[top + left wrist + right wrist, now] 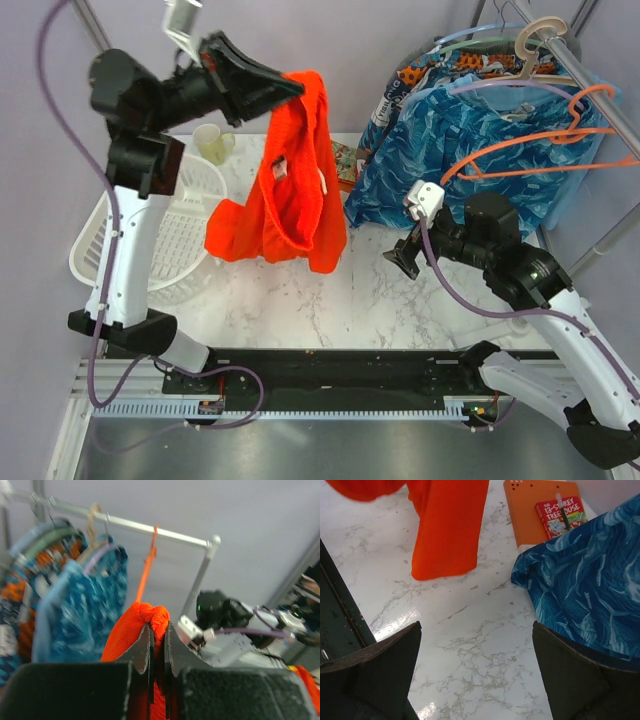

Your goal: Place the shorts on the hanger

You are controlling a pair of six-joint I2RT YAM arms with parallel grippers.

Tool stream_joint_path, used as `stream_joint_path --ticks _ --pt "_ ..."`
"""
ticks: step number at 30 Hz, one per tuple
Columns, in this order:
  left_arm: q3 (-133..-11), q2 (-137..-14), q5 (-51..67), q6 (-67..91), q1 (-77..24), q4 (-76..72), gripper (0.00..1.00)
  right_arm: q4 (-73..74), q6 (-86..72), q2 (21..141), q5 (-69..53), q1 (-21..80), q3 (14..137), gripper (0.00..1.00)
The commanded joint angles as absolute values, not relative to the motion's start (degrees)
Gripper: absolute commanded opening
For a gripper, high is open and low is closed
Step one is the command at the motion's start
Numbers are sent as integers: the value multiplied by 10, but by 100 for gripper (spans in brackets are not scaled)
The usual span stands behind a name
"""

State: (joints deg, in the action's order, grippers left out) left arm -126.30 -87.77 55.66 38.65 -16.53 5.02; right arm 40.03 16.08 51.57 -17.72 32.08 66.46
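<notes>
Up high on the left side, the left gripper is shut tight on the top edge of the shorts. The shorts hang straight down from it, long way up and down. Their low end is near the table, but the pictures do not show if it touches. The hanger is well apart from them, off to the right, hooked on the rail in front of a blue shirt. Its long bar runs left to right, and its hook points up and to the right, at the rail. The right gripper is low over the table between the shorts and the hanger, with its fingers wide apart and nothing in them. The right arm is nearer the hanger. It looks like the shorts must next go down onto the table.
</notes>
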Motion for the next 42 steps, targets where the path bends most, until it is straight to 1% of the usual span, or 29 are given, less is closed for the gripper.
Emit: stream_joint_path --ticks 1,2,4,5,6,7,8,10,11,14,16,20,21,23,28,29,32,33,34,35,36,37,38,39,40,41,42 --pt "-1166 -860 628 286 -249 172 2 353 143 484 -159 320 685 98" --pt "-1136 -861 642 261 -277 197 2 352 144 482 -157 319 683 98" --pt "-1095 -878 656 209 -296 251 2 348 147 475 -156 319 674 98" --pt "-1078 -884 702 197 -308 253 2 346 149 472 -160 319 669 98" --pt "-1062 -889 720 183 -313 262 4 344 155 468 -163 320 664 98" --pt "-1047 -895 737 145 -316 285 7 337 169 460 -177 320 648 98" --pt "-1027 -910 745 118 -325 310 8 333 183 454 -184 320 639 98" --pt "-1021 -929 743 24 -330 376 8 324 205 440 -201 320 612 98" --pt "-1017 -946 742 1 -335 433 8 323 233 436 -221 320 603 98" --pt "-1013 -965 736 -98 -358 509 4 308 265 428 -254 319 576 98" --pt "-1006 -972 735 -127 -368 525 4 306 295 437 -293 320 570 98" --pt "-1003 -971 725 -159 -388 551 4 314 308 471 -357 319 583 98" --pt "-1005 -975 722 -170 -390 564 4 317 308 479 -384 320 589 98" --pt "-1009 -979 717 -184 -399 580 7 319 305 501 -400 321 591 96" --pt "-1014 -984 713 -200 -404 594 8 309 272 539 -405 322 592 80" --pt "-1015 -983 708 -200 -405 595 8 307 265 542 -406 323 592 69" --pt "-1014 -977 697 -205 -404 602 10 309 248 552 -414 338 594 50" --pt "-1011 -975 696 -209 -403 602 10 309 245 554 -412 344 592 31" --pt "-1000 -971 696 -212 -403 604 14 306 242 553 -410 349 591 19" --pt "-994 -961 695 -215 -403 606 18 303 235 553 -397 360 591 0" --pt "-988 -954 693 -220 -398 607 24 296 226 548 -386 365 590 0" --pt "-970 -945 689 -220 -375 597 39 294 218 545 -376 367 591 0" --pt "-949 -904 692 -208 -352 567 47 289 190 542 -343 368 593 0" --pt "-872 -876 699 -147 -321 514 57 280 173 539 -321 368 601 0" --pt "-823 -834 706 -108 -251 458 62 277 161 536 -297 368 607 0" --pt "-777 -763 702 -80 -217 362 69 273 126 534 -251 367 620 0" --pt "-739 -725 692 -70 -188 339 77 256 106 530 -224 368 625 0"
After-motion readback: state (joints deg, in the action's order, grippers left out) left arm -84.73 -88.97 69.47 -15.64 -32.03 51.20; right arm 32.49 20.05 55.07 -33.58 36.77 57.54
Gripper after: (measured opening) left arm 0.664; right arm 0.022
